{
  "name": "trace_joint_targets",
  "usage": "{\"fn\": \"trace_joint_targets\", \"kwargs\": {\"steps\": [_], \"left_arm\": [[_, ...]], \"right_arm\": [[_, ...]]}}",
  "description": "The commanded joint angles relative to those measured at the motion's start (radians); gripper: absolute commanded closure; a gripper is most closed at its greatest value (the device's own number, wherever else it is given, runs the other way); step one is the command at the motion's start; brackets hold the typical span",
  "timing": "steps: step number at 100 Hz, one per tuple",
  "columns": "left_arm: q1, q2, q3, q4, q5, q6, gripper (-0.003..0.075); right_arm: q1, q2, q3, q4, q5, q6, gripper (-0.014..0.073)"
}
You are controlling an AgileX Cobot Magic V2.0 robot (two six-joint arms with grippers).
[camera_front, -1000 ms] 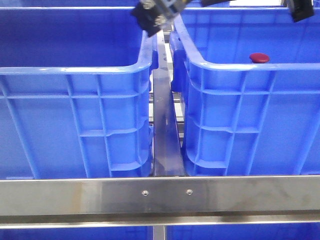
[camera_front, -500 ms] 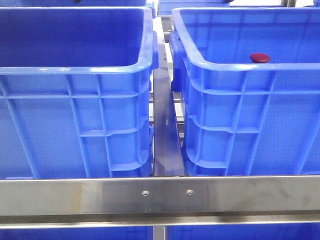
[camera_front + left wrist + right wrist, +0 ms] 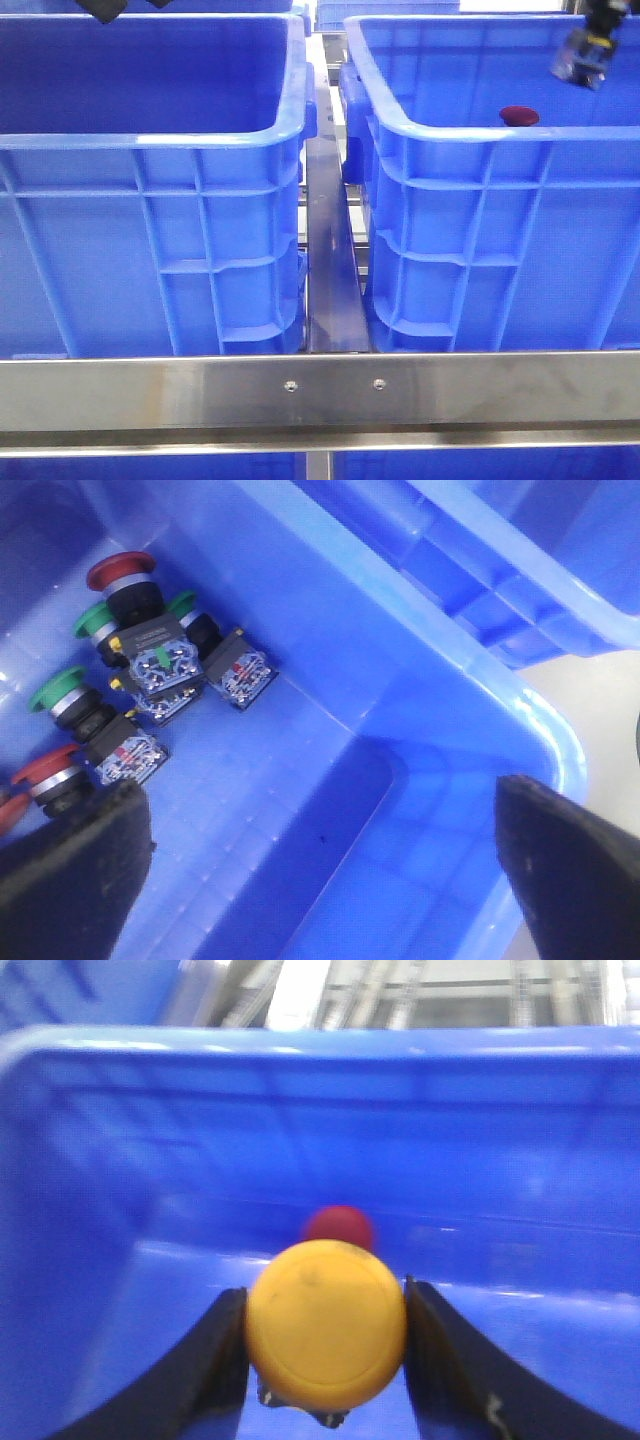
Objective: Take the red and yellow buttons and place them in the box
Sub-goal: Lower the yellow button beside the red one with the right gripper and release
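The yellow button [image 3: 326, 1323] is clamped between the black fingers of my right gripper [image 3: 323, 1300], which is shut on it. That gripper [image 3: 583, 60] hangs above the far right of the right-hand blue box [image 3: 480, 135]. A red button [image 3: 519, 116] lies inside this box, just beyond the yellow one in the right wrist view [image 3: 338, 1226]. My left gripper [image 3: 320, 880] is open and holds nothing, above the corner of a blue crate [image 3: 420, 680]. In the front view only its tip [image 3: 105, 10] shows at the top left.
A second blue crate [image 3: 150, 140] stands on the left, with a steel rail [image 3: 330, 250] between the two and a steel crossbar [image 3: 320, 390] in front. Several red and green push-buttons [image 3: 150, 670] with contact blocks lie in the crate under my left gripper.
My left gripper came down a little into view at the top left. My right gripper came down into view over the right-hand box.
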Motion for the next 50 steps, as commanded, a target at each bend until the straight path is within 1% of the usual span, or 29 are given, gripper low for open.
{"fn": "trace_joint_targets", "kwargs": {"steps": [1, 20, 50], "left_arm": [[0.002, -0.040, -0.034, -0.035, -0.024, -0.018, 0.0071], [0.002, -0.040, -0.034, -0.035, -0.021, -0.027, 0.0071], [0.002, -0.040, -0.034, -0.035, -0.018, -0.031, 0.0071]], "right_arm": [[-0.009, -0.005, -0.034, -0.006, -0.089, -0.028, 0.0420], [-0.009, 0.060, -0.034, -0.044, -0.190, -0.028, 0.0420], [-0.009, 0.157, -0.034, -0.047, -0.342, -0.028, 0.0420]]}}
